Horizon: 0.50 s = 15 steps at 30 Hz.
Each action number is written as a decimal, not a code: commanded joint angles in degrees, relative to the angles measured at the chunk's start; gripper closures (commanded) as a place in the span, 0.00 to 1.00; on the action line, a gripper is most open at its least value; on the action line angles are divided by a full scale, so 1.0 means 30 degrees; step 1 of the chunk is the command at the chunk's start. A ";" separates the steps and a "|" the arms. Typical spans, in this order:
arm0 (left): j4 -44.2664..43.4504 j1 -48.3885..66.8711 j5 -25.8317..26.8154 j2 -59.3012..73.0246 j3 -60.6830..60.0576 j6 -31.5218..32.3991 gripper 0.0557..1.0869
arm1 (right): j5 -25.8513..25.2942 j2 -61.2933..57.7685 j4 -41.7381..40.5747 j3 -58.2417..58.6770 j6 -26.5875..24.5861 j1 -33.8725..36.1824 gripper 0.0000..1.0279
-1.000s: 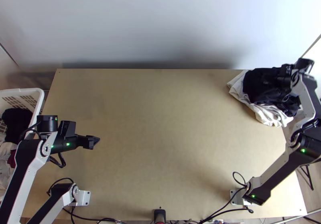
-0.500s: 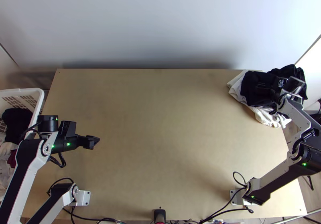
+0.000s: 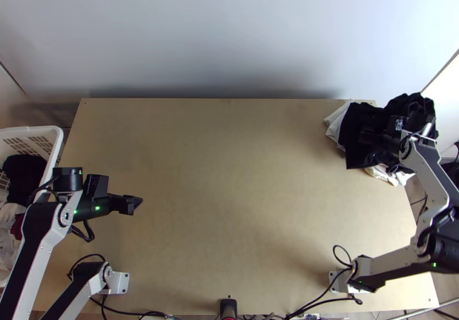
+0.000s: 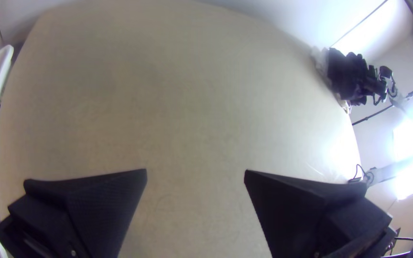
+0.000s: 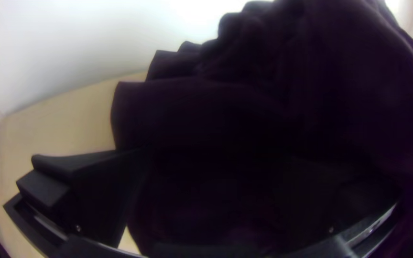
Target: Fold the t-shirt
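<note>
In the top view my left gripper (image 3: 136, 203) is over the table's left part, away from the cloth; in the left wrist view the same gripper (image 4: 195, 172) stands wide open over bare wood. A black garment (image 3: 354, 151) lies bunched on white cloth (image 3: 335, 126) at the far right corner. My right gripper (image 3: 368, 135) is at this black cloth. Dark folds of the garment (image 5: 273, 105) spread across and between the open fingers of my right gripper (image 5: 206, 155) in the right wrist view. Whether it is a t-shirt I cannot tell.
A white laundry basket (image 3: 56, 142) with dark, white and red cloth stands off the table's left edge. The wooden table (image 3: 229, 194) stretches between the arms. A pale wall (image 3: 218, 39) rises behind it, and cables lie along the near edge.
The right arm has moved left and toward the near side. The black cloth has shifted, its near left part now reaching farther over the white cloth. My left arm has stayed nearly still.
</note>
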State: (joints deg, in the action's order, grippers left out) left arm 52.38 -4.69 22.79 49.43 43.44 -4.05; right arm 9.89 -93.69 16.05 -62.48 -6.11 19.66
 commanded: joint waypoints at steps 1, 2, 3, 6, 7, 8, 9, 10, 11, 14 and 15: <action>-0.0116 0.0157 0.0051 -0.0305 -0.0242 0.0092 0.04 | 0.0043 0.2665 0.2266 -0.1293 0.0220 -0.0841 0.04; -0.0116 0.0244 0.0051 -0.0363 -0.0271 0.0092 0.04 | 0.0014 0.2695 0.2412 -0.1615 0.0191 -0.0841 0.04; -0.0116 0.0274 0.0051 -0.0422 -0.0301 0.0092 0.04 | 0.0014 0.2665 0.2647 -0.1967 0.0161 -0.0841 0.04; -0.0116 0.0362 0.0051 -0.0685 -0.0359 0.0062 0.04 | -0.0016 0.2373 0.3291 -0.3110 -0.0190 -0.0694 0.04; -0.0087 0.0420 0.0051 -0.0803 -0.0388 0.0033 0.04 | -0.0016 0.2226 0.3467 -0.3402 -0.0366 -0.0577 0.04; -0.0058 0.0420 0.0051 -0.0891 -0.0418 0.0033 0.04 | -0.0016 0.2109 0.3672 -0.3813 -0.0512 -0.0460 0.04; -0.0028 0.0420 0.0051 -0.1008 -0.0476 0.0004 0.04 | -0.0016 0.1933 0.3907 -0.4135 -0.0688 -0.0401 0.04; 0.0030 0.0420 0.0051 -0.1096 -0.0535 -0.0055 0.04 | -0.0016 0.1787 0.4141 -0.4516 -0.0776 -0.0255 0.04; 0.0030 0.0449 0.0051 -0.1242 -0.0623 -0.0084 0.04 | -0.0016 0.1669 0.4287 -0.4926 -0.0835 -0.0196 0.04; 0.0206 0.0449 0.0080 -0.1535 -0.0828 -0.0260 0.04 | -0.0016 0.1611 0.5020 -0.6332 -0.0747 -0.0079 0.04; 0.0265 0.0449 0.0080 -0.1652 -0.0857 -0.0289 0.04 | 0.0014 0.1640 0.5342 -0.6772 -0.0688 -0.0079 0.04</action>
State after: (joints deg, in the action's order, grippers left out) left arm 52.27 -3.55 22.85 46.37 41.82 -4.16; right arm 9.89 -88.40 28.10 -74.96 -7.57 18.74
